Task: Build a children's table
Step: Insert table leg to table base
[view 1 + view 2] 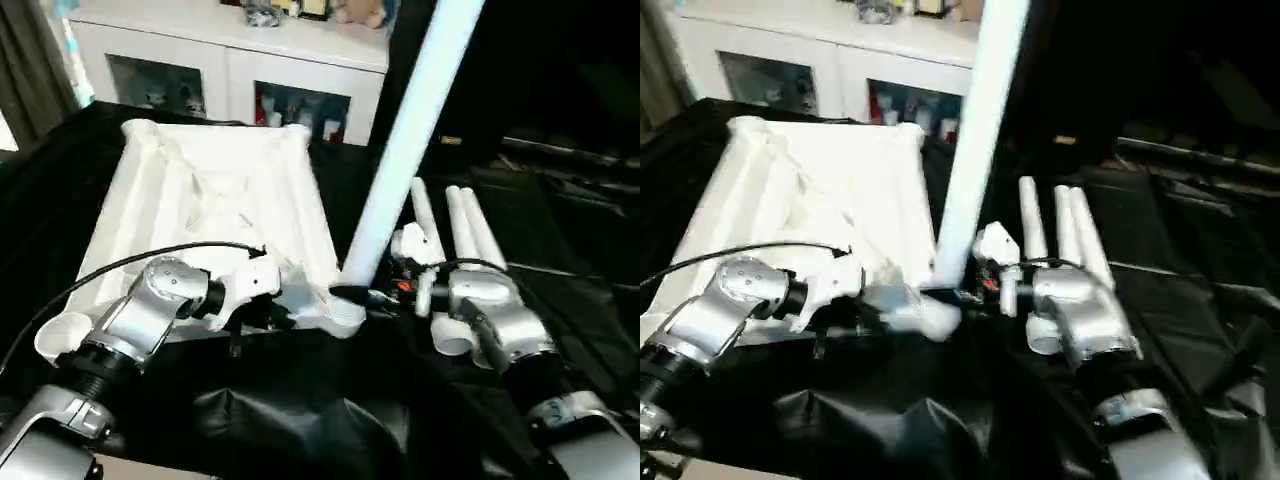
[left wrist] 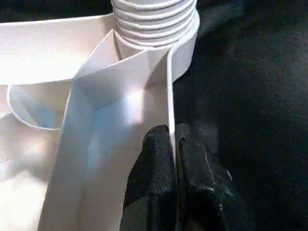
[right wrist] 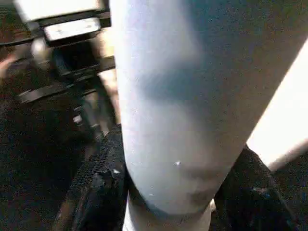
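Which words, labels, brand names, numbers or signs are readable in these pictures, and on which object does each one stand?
None can be read.
The table top, the upright leg and the lying legs carry no visible print.
The items behind the cabinet glass doors, and those on top of it, are too blurred to read.

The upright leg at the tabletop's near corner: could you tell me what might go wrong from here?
The leg leans rather than standing square over the corner socket, so its thread could cross or bind. The left gripper pinches only a thin rim of the tabletop, which might slip. The right gripper holds the leg low, so its top could swing.
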### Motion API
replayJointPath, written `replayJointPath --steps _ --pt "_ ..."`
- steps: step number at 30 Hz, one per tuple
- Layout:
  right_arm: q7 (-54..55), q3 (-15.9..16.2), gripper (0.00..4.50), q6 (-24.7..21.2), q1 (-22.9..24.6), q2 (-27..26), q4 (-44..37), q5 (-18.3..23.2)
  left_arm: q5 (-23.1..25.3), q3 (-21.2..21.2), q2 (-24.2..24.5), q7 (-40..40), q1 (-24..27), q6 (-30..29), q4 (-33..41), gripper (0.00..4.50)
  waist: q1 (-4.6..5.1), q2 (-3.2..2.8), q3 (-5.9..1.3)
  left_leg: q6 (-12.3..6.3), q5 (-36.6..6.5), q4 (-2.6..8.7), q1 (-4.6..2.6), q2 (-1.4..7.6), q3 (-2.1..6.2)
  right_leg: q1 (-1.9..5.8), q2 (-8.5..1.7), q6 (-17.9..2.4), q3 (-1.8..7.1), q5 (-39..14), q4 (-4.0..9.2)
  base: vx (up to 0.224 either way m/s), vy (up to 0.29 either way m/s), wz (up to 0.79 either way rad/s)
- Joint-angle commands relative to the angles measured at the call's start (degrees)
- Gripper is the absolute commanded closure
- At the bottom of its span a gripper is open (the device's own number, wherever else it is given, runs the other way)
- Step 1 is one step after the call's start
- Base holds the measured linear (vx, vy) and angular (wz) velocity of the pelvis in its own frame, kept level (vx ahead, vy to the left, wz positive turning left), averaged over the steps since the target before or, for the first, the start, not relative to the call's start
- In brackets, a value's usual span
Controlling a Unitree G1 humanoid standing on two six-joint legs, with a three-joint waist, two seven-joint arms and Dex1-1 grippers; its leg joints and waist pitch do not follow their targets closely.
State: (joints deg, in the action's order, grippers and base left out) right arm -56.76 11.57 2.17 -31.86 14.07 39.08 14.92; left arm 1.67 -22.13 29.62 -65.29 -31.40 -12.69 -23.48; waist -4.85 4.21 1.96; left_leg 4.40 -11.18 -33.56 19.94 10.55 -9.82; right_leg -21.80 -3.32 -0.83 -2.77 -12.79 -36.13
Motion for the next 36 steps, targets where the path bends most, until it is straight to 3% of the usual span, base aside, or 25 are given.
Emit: replayJointPath --steps 1,5,9,11,13,15,17,18,22,28,36 --pt "12.41 -0.25 2.63 -3.33 2.34 0.15 9.41 -7.13 -0.01 1.15 -1.14 1.08 -1.82 -2.09 2.51 4.50 0.22 -1.58 -1.51 3.15 -22.36 5.59 -0.25 3.15 2.01 1.19 -5.60 -8.46 2.78 -25.57 6.07 0.000 0.000 0.00" --pt "26.22 -2.45 2.63 -6.13 0.01 -5.42 12.64 -6.87 2.90 0.92 -3.64 7.48 -2.91 -7.21 2.63 4.50 0.81 -1.97 -1.46 3.93 -25.31 5.64 -0.72 3.06 2.41 0.50 -5.74 -7.16 2.77 -29.62 6.68 0.000 0.000 0.00" --pt "32.50 -3.63 2.63 -7.20 -1.75 -7.75 14.68 -6.68 4.13 0.93 -5.26 10.90 -3.42 -10.02 2.77 4.50 1.37 -2.20 -1.24 3.65 -28.64 5.69 -1.09 2.94 2.63 0.11 -5.61 -6.63 2.55 -31.13 7.18 0.000 0.000 0.00" --pt "42.38 -5.62 2.63 -8.00 -5.37 -11.73 18.87 -6.02 5.95 1.29 -10.25 18.66 -4.00 -16.58 3.12 4.50 1.66 -2.17 -1.24 4.23 -28.86 5.81 -1.11 2.95 2.71 0.12 -5.56 -7.07 2.37 -30.09 7.01 0.000 0.000 0.00" --pt "43.27 -5.94 2.63 -8.14 -5.73 -12.17 19.27 -5.88 6.10 1.33 -10.85 19.48 -4.03 -17.28 3.19 4.50 1.67 -2.39 -1.30 4.02 -29.10 5.91 -1.07 2.85 2.75 0.37 -5.42 -6.51 2.11 -29.22 7.20 0.000 0.000 0.00" --pt "43.99 -6.20 2.63 -8.26 -6.02 -12.53 19.60 -5.76 6.22 1.36 -11.34 20.14 -4.04 -17.85 3.25 4.50 1.62 -2.37 -1.35 3.80 -29.12 5.95 -1.05 2.90 2.65 0.31 -5.44 -6.77 2.16 -27.01 7.25 0.000 0.000 0.00" --pt "49.82 -6.69 2.63 -7.89 -8.31 -15.66 21.67 -6.55 7.43 0.93 -16.32 25.63 -4.33 -19.63 2.24 4.50 1.67 -1.75 -1.23 3.47 -28.73 5.82 -1.28 2.82 2.22 -0.12 -5.39 -7.23 2.38 -26.46 7.31 0.000 0.000 0.00" --pt "49.92 -6.69 2.63 -7.87 -8.36 -15.74 21.71 -6.56 7.45 0.93 -16.44 25.76 -4.34 -19.68 2.22 4.50 1.35 -1.90 -1.22 3.14 -28.64 5.65 -1.55 2.68 2.21 -0.28 -5.49 -6.73 2.37 -27.39 7.48 0.000 0.000 0.00" --pt "51.55 -6.62 2.63 -7.24 -9.29 -17.12 22.65 -6.88 7.87 0.89 -18.27 27.85 -4.57 -20.73 2.04 4.50 1.34 -1.82 -1.22 2.67 -28.30 5.79 -1.35 2.68 2.21 -0.24 -5.44 -5.64 2.41 -27.82 7.60 0.000 0.000 0.00" --pt "52.72 -7.55 2.63 -6.41 -10.28 -17.93 24.34 -7.30 8.51 0.91 -17.65 28.69 -4.96 -21.78 2.02 4.50 1.34 -1.95 -1.23 2.63 -27.13 6.00 -1.14 2.69 2.05 -0.12 -5.32 -6.14 2.54 -24.76 7.35 0.000 0.000 0.00" --pt "52.09 -7.36 2.63 -5.55 -10.99 -18.40 24.58 -8.50 8.83 1.00 -17.36 28.75 -4.66 -22.15 2.20 4.50 1.39 -2.07 -1.21 2.58 -26.87 6.15 -1.16 2.75 2.05 -0.09 -5.34 -6.13 2.56 -25.25 7.44 0.000 0.000 0.00"
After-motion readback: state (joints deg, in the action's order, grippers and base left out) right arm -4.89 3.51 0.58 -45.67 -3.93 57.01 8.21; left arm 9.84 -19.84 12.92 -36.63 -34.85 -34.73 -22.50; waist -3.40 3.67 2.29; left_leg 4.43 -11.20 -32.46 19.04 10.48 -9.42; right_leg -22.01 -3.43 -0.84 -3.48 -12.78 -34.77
